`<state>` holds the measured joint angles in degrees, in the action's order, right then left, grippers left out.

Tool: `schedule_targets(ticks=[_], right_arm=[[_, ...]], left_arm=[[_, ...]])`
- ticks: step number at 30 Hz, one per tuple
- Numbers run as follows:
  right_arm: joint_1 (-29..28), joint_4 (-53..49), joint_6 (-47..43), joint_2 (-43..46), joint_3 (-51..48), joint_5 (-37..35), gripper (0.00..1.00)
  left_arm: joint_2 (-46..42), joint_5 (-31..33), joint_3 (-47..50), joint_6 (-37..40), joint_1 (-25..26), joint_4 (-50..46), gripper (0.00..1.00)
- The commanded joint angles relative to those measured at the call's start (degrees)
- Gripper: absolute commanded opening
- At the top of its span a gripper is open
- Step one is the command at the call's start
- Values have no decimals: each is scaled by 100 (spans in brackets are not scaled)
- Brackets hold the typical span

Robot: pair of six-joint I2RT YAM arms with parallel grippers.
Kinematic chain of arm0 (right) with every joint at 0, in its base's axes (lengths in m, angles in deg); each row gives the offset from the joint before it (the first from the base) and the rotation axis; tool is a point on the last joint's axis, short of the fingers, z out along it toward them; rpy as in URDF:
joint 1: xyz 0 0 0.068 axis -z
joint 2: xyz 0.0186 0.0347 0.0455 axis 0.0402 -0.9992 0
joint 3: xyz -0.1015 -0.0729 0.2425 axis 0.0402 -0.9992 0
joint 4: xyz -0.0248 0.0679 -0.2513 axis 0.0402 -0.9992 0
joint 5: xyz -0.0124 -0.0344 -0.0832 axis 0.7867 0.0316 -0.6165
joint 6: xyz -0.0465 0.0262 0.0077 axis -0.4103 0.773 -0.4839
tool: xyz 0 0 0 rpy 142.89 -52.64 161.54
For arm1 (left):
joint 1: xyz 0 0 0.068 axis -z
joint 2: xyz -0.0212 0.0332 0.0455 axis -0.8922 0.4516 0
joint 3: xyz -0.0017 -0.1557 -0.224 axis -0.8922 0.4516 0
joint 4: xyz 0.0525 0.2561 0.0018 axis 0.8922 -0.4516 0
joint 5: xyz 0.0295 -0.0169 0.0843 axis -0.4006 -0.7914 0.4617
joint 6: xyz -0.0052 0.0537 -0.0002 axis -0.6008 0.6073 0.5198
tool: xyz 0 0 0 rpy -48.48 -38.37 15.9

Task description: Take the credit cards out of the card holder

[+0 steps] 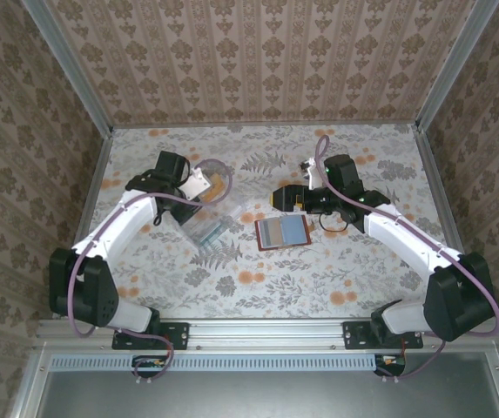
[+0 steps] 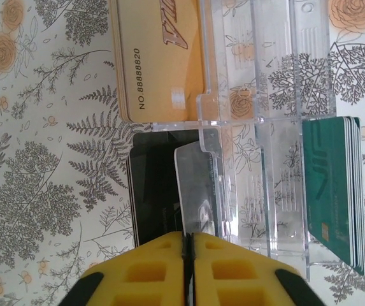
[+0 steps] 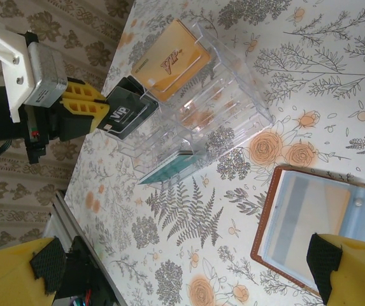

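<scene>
white-shelled left arm (image 1: pixel 118 222) reaching forward, wrist angled down. yellow two-finger left gripper (image 2: pixel 187 239): fingers pressed together. white-shelled right arm (image 1: pixel 406 235) reaching inward. yellow two-finger right gripper (image 3: pixel 185 261): fingers spread wide.

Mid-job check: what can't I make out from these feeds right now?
- Card holder pockets: the right wrist view cuts them off at the frame edge, and a finger of the right gripper covers a corner. The top view is too small to show whether a card is inside.
- Left gripper on the black card: the fingers look shut, but they hide any contact in the left wrist view.
- Teal cards: edges too fine to count.
</scene>
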<state>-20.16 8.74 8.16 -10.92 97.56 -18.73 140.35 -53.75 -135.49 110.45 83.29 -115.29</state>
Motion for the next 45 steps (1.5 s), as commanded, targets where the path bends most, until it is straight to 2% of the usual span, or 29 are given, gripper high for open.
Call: schedule_targets(ticks=[1, 5, 7, 20, 25, 31, 34, 35, 37, 40, 44, 45], right_arm=[[-39, 21, -12, 19, 56, 9, 100], [-40, 33, 1, 37, 10, 6, 100], [-45, 36, 5, 48, -4, 6, 100], [-44, 61, 38, 82, -47, 26, 100], [-46, 79, 71, 83, -73, 32, 100], [-79, 64, 88, 69, -78, -31, 100], [-118, 2, 58, 55, -75, -178, 100], [-140, -35, 32, 32, -76, -241, 100], [-172, -139, -4, 13, -84, -464, 99], [-180, -241, -41, -46, -167, -809, 90], [-189, -299, -65, -160, -317, -1185, 68], [-189, -310, -76, -165, -352, -1250, 64]], left_arm=[[148, 23, 161, -19, -54, -70, 15], [202, 40, 197, -22, -64, -21, 23], [212, 78, 227, -48, -59, 11, 31], [-42, 242, -215, -143, -63, -258, 43], [-245, 285, -423, -218, -63, -358, 51], [-570, 271, -570, -595, -98, -242, 74], [-791, 187, -543, -1047, -111, 10, 96], [-897, 202, -502, -1268, -116, 135, 100], [-1094, 245, -415, -1703, -137, 364, 100], [-1421, 270, -181, -2521, -185, 727, 100], [-1750, -271, 83, -3351, -209, 1007, 100], [-1781, -416, 115, -3595, -212, 1017, 97]])
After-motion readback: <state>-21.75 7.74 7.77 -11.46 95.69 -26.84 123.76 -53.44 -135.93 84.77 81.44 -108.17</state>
